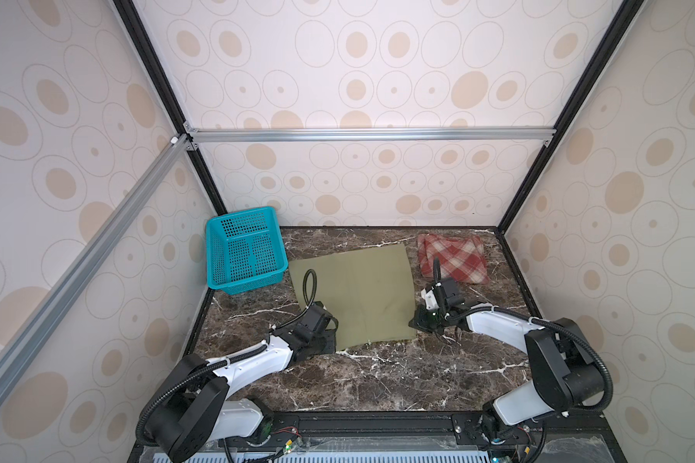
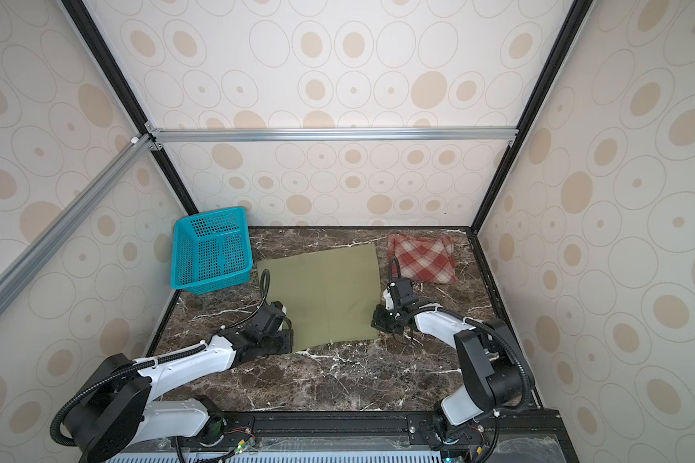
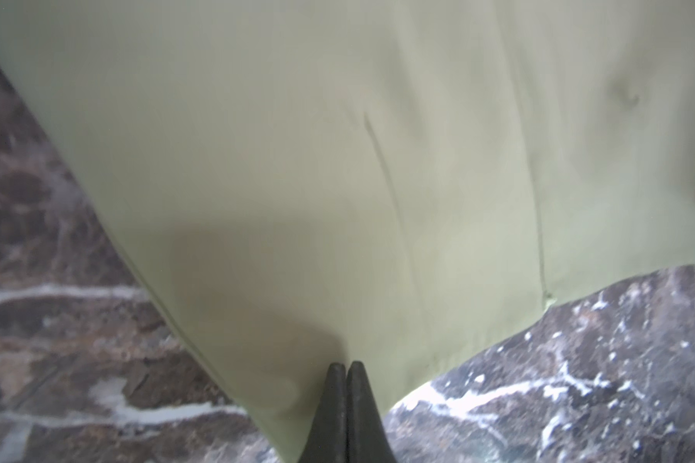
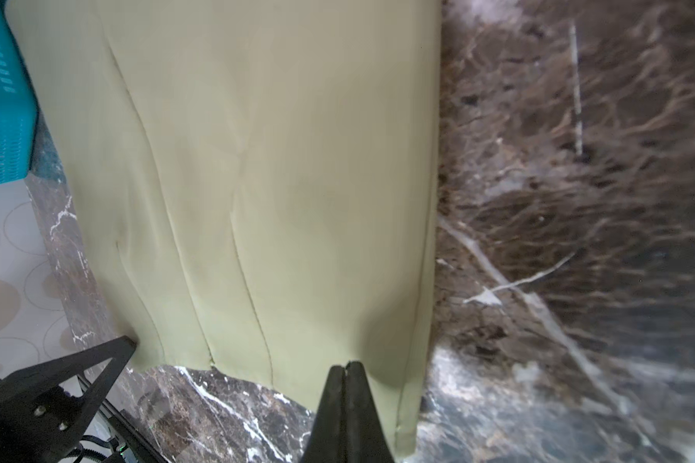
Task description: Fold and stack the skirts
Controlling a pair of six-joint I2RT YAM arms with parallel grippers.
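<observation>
Dark marble counter (image 1: 378, 381); olive skirt (image 1: 354, 292) mid-counter, looks thin, limp, light, probably slippery; left gripper (image 3: 346, 365) and right gripper (image 4: 345, 365) pinched tight on its near corners, sensible holds.

In both top views the left hand (image 1: 330, 332) and right hand (image 1: 418, 322) cover the near corners of the olive skirt (image 1: 358, 292), hiding their own fingertips, and the right arm's cable (image 1: 437, 268) crosses the near edge of the plaid skirt (image 1: 456, 256). In the wrist views the olive skirt runs off the frame, the fingers (image 3: 330, 409) are cut at the picture's edge and the desk (image 4: 578, 160) is blurred; whether cloth sits between the pressed-together tips is unclear.
</observation>
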